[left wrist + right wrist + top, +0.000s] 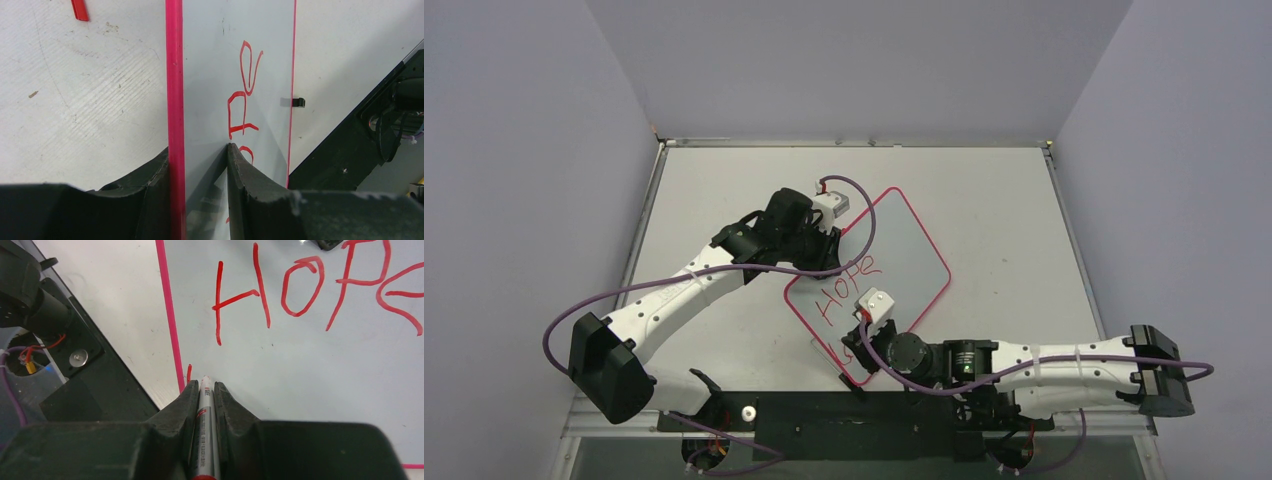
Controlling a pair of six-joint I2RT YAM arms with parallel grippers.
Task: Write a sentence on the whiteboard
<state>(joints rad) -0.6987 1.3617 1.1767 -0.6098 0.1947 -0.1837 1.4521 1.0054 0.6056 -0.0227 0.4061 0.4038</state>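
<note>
Whiteboard (904, 250) lies skewed in the middle of the table (984, 200). One word of the sentence (300, 290), "HOPE", is written. A second line looks barely begun: a short red stroke and a curved letter beside it, at 7 o'clock of the H, so most of the writing is probably left. Right gripper (205, 386) pinches the marker (204, 435). Left gripper (198, 152) clamps the whiteboard's 10 o'clock edge. Whether the tip touches is unclear, and the near corner is hidden under the right arm (1044, 365).

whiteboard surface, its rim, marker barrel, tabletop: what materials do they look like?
Whiteboard: glossy white, likely coated or laminated; faint reflections show on it.
Rim: smooth pink-red, probably plastic.
Marker: silvery-grey barrel, printed label; plastic or metal, unclear.
Tabletop: matte white, scuffed, finely ribbed; material unclear.
</note>
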